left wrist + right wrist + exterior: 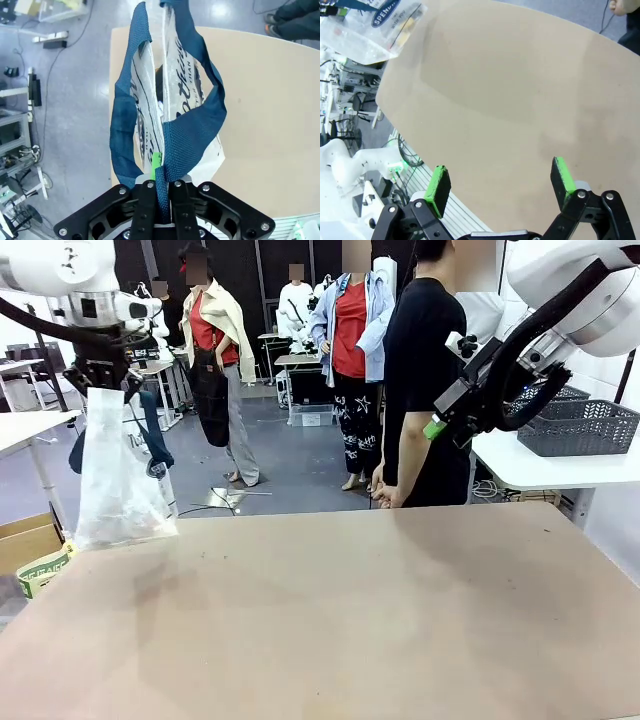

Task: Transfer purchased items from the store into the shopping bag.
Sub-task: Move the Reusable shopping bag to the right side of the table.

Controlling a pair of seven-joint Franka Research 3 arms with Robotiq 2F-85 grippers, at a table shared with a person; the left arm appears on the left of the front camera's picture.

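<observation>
My bag point(120, 480) is translucent white plastic, with navy blue woven straps point(190, 135) and dark navy script lettering on its side. From my right wrist, it shows a navy oval print point(386, 11) with white letters, and a small yellow item point(409, 25) shows through the plastic. My left gripper point(162, 192) is black; my right gripper point(501, 182) is black with bright green pads point(440, 184). The table point(330, 620) is plain tan-brown. My arms are white.
</observation>
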